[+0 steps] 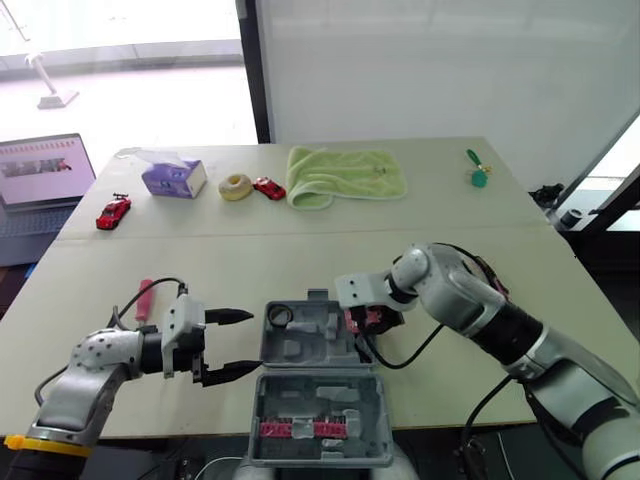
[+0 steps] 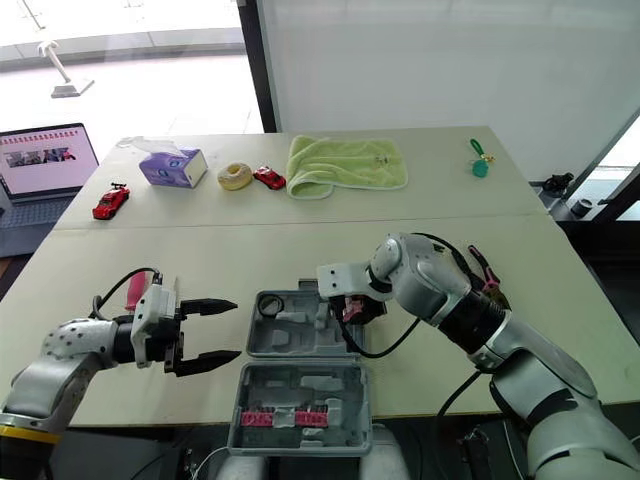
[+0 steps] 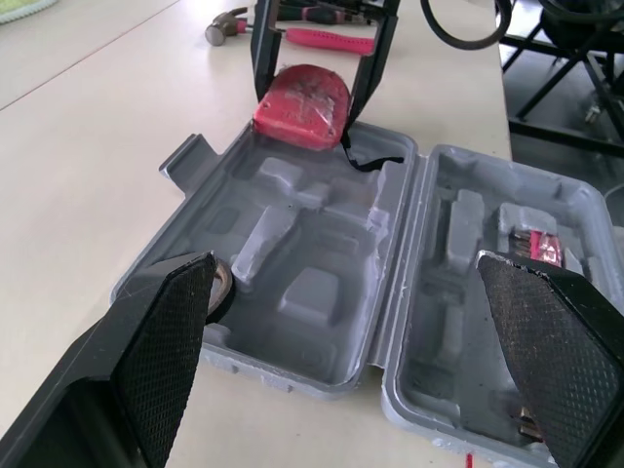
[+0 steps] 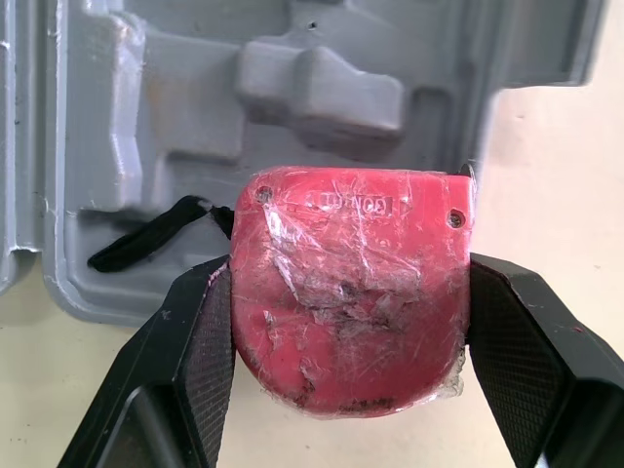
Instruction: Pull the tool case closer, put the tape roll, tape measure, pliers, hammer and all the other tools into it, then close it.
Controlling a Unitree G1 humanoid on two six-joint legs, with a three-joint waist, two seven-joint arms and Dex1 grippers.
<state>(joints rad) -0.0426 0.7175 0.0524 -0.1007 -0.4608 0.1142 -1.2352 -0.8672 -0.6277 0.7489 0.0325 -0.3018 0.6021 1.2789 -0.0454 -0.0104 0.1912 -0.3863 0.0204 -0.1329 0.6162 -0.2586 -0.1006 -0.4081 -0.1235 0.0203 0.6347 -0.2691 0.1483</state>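
At the near edge of the table, dead centre, the tool case (image 1: 300, 350) lies open and within reach, so the pull-closer step looks done. Its lid (image 1: 320, 400) is folded flat toward 6 o'clock, and a strip of red bits sits in it. The tape roll (image 1: 280, 316), a black ring, rests in the tray's 10 o'clock corner – one tool in, by my reading.

The tape measure (image 4: 351, 292) is the step in hand. The right gripper (image 1: 368, 318) pinches it from both sides, a black pad flat against each flank, and holds it at the tray's 3 o'clock rim, partly over the moulded recesses and not yet seated. It is a stubby red body with a rounded lower edge, two small screws in its face, and crinkled clear wrap over the plastic. A black wrist strap trails from it into the tray.

The left gripper (image 1: 250, 342) waits just beside the case at 9 o'clock with its two fingers spread wide and nothing between them.

Much is left. A hammer (image 3: 226, 27) and a pink-handled tool (image 3: 327, 39) lie on the table beyond the right gripper, on the case's 3 o'clock side. Another pink-handled tool (image 1: 145, 298) lies out past the left arm at 9 o'clock. Which of these is the pliers I cannot tell. Then the lid has to swing over and shut.
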